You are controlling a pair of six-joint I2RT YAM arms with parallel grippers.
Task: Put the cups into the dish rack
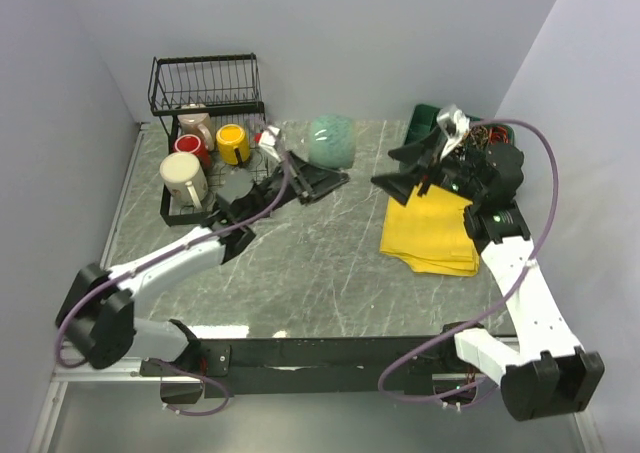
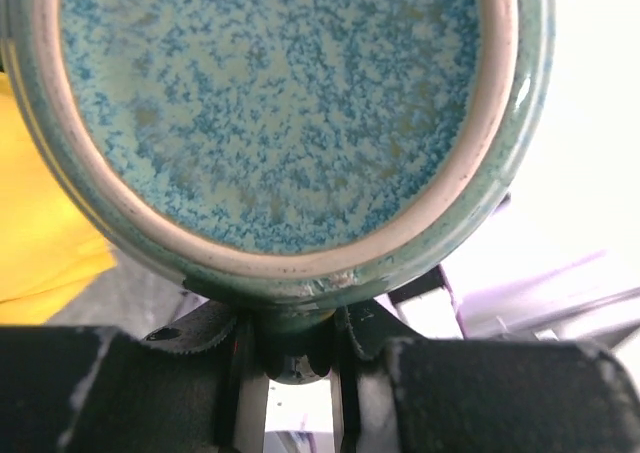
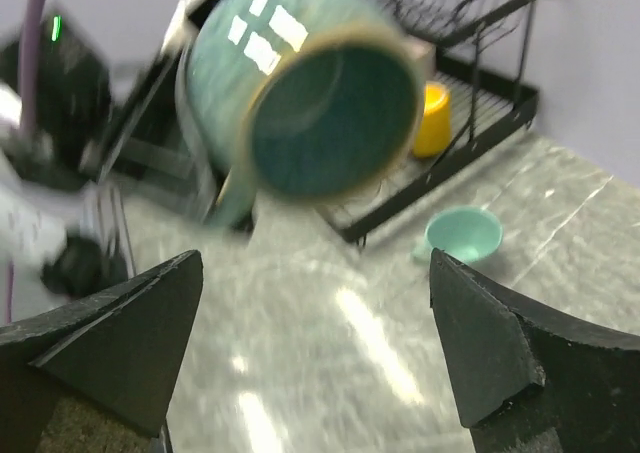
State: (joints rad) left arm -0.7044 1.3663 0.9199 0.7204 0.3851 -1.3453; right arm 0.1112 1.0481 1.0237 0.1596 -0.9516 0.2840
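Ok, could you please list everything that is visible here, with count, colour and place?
dish rack: 1, black wire, far left of the table
beige mug, red mug, yellow mug, cream mug: 1 each, on the rack's flat base
held teal mug: 1, in the air beside the rack
second teal mug: 1, on the table near the rack
cloth: 1, yellow, right side
tray: 1, green, far right corner
table: 1, grey marbled
left gripper: jaws shut on the held teal mug
right gripper: jaws open, empty

Right wrist view blurs the teal cup (image 3: 300, 93); left wrist background glares white.
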